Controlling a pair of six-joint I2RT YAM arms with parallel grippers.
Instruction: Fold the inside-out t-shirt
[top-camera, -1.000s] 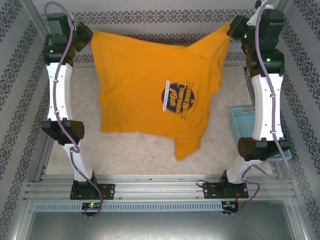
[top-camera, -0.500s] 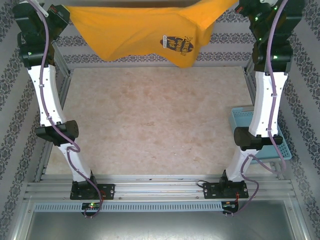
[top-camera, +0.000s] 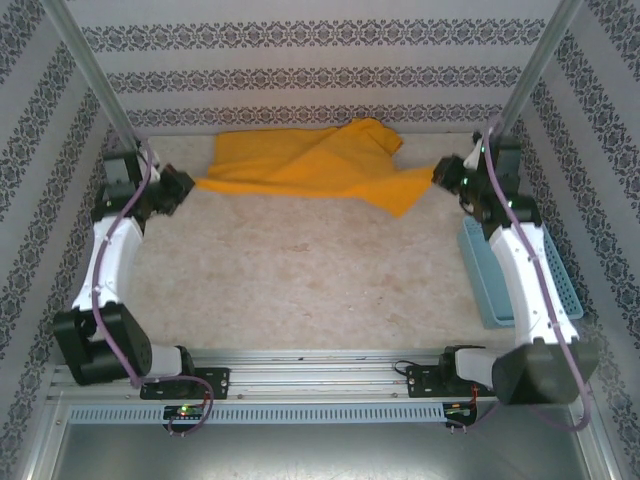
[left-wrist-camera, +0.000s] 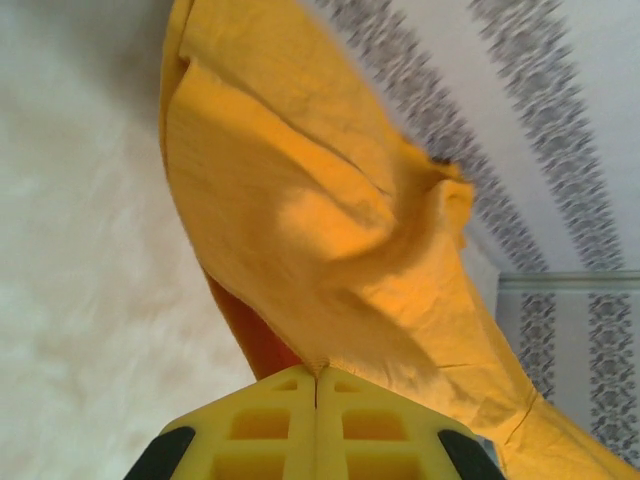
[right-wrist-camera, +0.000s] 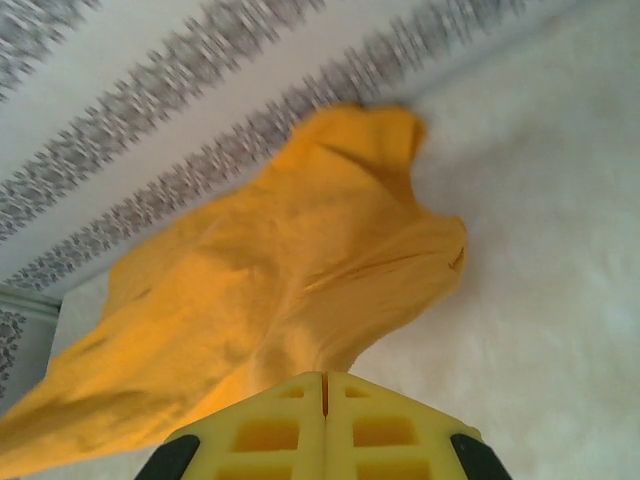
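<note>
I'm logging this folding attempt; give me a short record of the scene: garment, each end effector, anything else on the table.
garment: orange t-shirt, bunched, spread along the far side of the table
left end effector: shut on the shirt's left end
right end effector: shut on the shirt's right end
fold: not yet done
other: light-blue basket at the table's right edge

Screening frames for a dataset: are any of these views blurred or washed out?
Left wrist view: wallpaper stripes smeared, the t-shirt fairly sharp. Right wrist view: wallpaper also smeared, the table bleached nearly white. Top view: sharp and evenly lit.
</note>
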